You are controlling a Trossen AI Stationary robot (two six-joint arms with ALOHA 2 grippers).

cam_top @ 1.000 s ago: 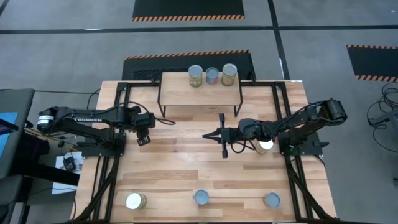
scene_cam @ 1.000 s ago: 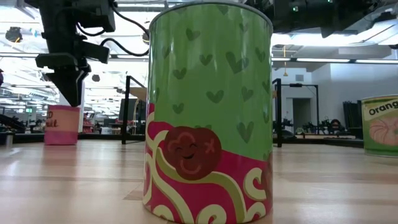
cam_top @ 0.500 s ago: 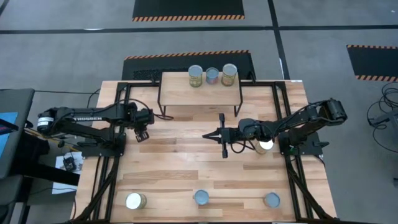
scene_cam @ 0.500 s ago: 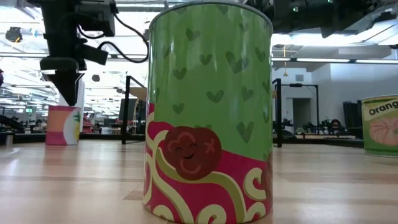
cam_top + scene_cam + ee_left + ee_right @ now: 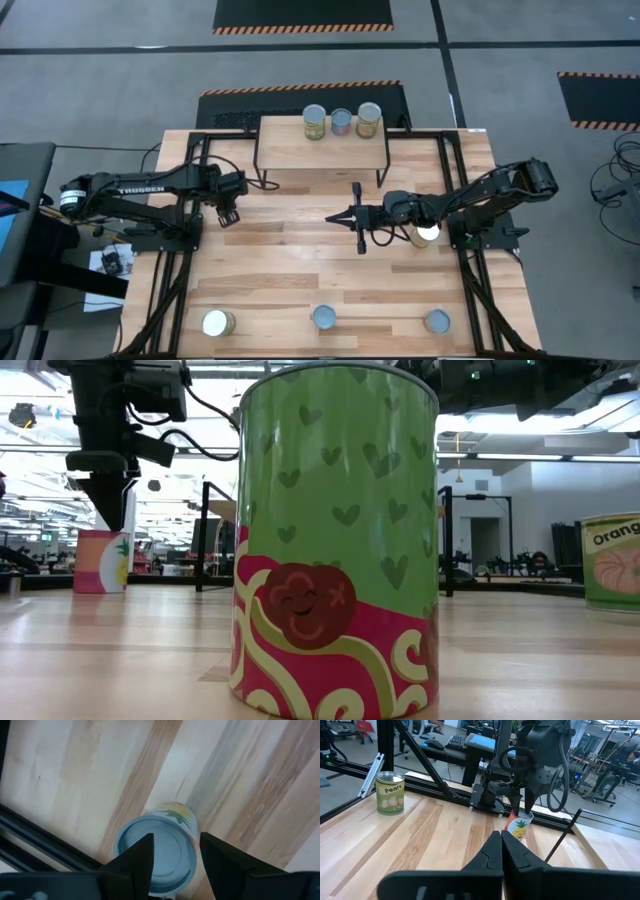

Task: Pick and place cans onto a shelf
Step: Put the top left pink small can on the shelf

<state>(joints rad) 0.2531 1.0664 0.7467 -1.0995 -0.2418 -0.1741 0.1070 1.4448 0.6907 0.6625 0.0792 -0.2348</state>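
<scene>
Can sits upright, lid up, right under the left gripper, fingers apart straddling it. Right gripper is pinched together, empty.

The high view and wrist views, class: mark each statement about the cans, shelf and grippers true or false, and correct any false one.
1. Three cans stand on the shelf. True.
2. The right gripper is wide open. False: its fingers are shut together, holding nothing.
3. The left gripper hangs open over a pineapple can. True.
4. The near edge of the table holds only one can. False: three cans stand along it, among them the pears can.
5. The left gripper is carrying a can above the shelf. False: it is over the table, left of the shelf, and the can stands on the wood.
</scene>
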